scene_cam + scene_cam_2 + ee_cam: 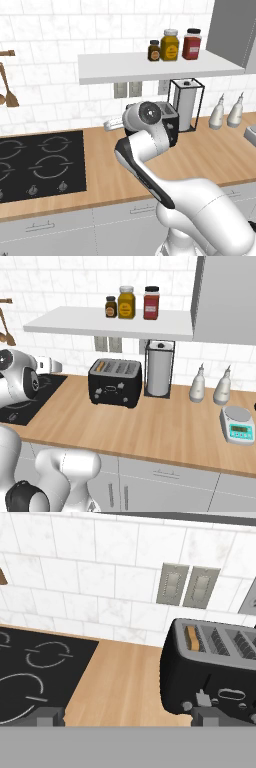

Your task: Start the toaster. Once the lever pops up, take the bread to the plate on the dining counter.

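On the wooden table (150, 421) by the wall, the toaster (115, 382) holds the bread (192, 638) in its leftmost slot. Bread looks light, stiff, crumbly: pinch its top edge gently. The hand (122, 716) hovers open, gripping nothing.

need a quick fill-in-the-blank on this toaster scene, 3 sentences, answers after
1. The bread sits in the toaster's ____ slot, seen from its front.
2. The paper towel holder stands to the ____ of the toaster in the right base view.
3. On the shelf above stand ____ jars.

Answers: leftmost; right; three
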